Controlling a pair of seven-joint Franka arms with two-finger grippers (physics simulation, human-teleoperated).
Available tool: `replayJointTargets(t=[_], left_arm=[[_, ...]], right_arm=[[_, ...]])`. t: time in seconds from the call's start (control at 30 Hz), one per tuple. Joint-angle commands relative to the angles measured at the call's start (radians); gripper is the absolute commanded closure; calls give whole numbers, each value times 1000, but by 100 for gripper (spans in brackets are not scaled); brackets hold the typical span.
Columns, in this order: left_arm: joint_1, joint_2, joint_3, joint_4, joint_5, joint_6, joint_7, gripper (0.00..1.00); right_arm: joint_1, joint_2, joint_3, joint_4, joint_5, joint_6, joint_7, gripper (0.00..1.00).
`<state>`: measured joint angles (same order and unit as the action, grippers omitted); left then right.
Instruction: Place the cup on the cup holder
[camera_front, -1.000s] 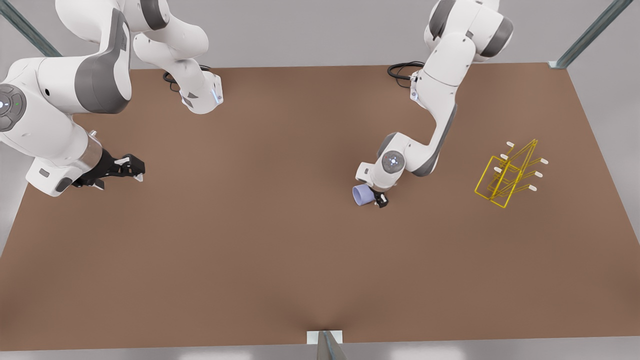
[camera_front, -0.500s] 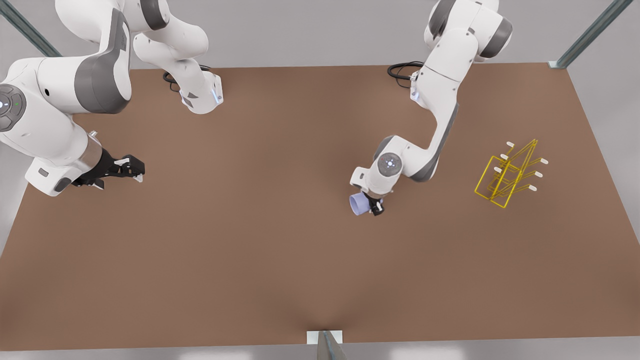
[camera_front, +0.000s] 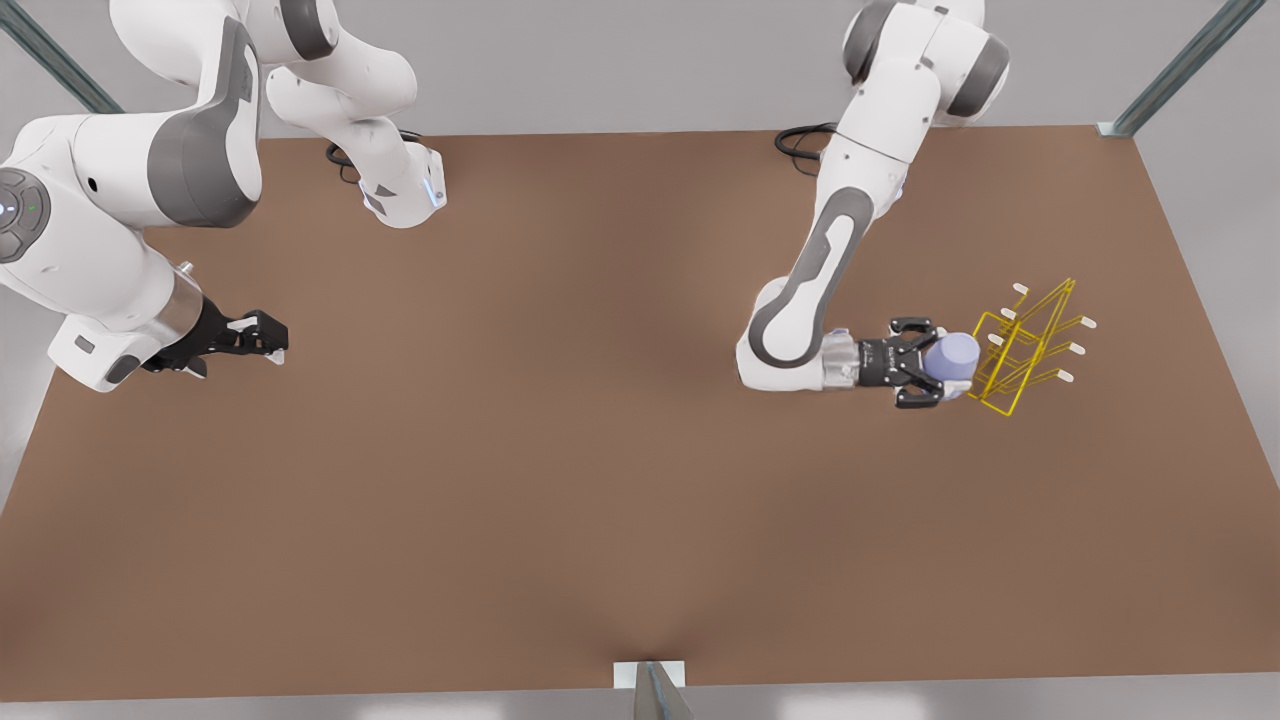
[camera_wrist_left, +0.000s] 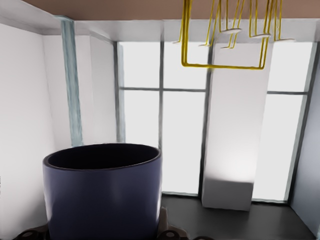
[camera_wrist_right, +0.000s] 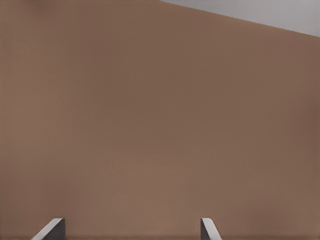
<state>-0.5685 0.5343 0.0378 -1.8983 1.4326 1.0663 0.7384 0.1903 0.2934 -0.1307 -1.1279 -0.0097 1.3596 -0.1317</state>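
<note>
My left gripper (camera_front: 940, 364) is shut on the lavender-blue cup (camera_front: 950, 352), gripping it from the front view's left with the hand lying level. The cup's closed base faces upward in the front view. It hovers right beside the yellow wire cup holder (camera_front: 1030, 342), at that rack's side nearer the arm. In the left wrist view the cup (camera_wrist_left: 102, 192) is close up, open rim dark, and the cup holder (camera_wrist_left: 222, 65) with its white-tipped prongs lies farther ahead, apart from it. My right gripper (camera_front: 270, 335) waits open at the front view's left, with nothing between its fingertips (camera_wrist_right: 54, 229).
The brown table (camera_front: 560, 480) carries both arm bases (camera_front: 405, 195) at its far edge. Black cables (camera_front: 805, 140) coil by the far base. A metal post (camera_front: 655, 690) stands at the near edge.
The left arm has swung the cup from the table's middle toward the front view's right, up to the cup holder, and the hand has turned level. The right arm has not moved.
</note>
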Motion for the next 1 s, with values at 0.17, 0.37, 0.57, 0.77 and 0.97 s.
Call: replayJointTargets(t=[0.17, 0.37, 0.57, 0.77, 0.97], left_arm=[[1, -94, 85, -255, 166, -95, 29, 21], [24, -68, 91, -338, 85, 17, -137, 21], [48, -17, 93, -352, 42, 104, -277, 21], [84, 18, 91, -349, 42, 162, -361, 21], [78, 21, 91, -367, 35, 161, -386, 21]], right_arm=[[1, 0, 0, 0, 1, 0, 7, 0], [0, -2, -1, 0, 1, 0, 7, 0], [0, -2, -1, 0, 1, 0, 7, 0], [0, -2, 0, 0, 1, 0, 7, 0], [0, 0, -1, 0, 1, 0, 7, 0]])
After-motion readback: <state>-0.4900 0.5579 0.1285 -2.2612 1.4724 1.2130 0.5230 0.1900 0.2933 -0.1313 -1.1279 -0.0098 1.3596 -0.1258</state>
